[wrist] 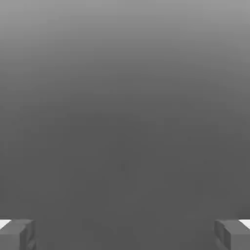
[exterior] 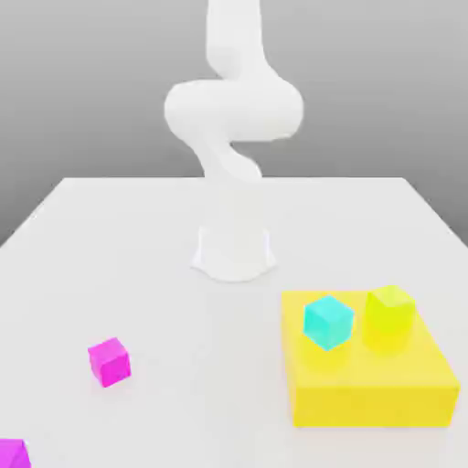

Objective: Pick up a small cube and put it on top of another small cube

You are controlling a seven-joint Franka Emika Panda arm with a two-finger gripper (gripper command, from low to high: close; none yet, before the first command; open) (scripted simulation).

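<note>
Nearest: I see a second pink cube (exterior: 11,454) cut by the exterior view's bottom-left corner.
Small cube (exterior: 110,361): plain bright pink, corner toward me, alone on the white table (exterior: 137,238), well apart from the yellow block (exterior: 370,384).
Block top: blue cube (exterior: 328,321), yellow-green cube (exterior: 389,311).
Gripper (wrist: 125,234): fingers (wrist: 17,234) wide apart, empty.

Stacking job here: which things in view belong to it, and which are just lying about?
Belongs to the job:
magenta cube
cyan cube, possibly the target
gripper, open, empty

Lying about:
yellow-green cube
yellow block under both cubes
magenta piece at the edge
</note>
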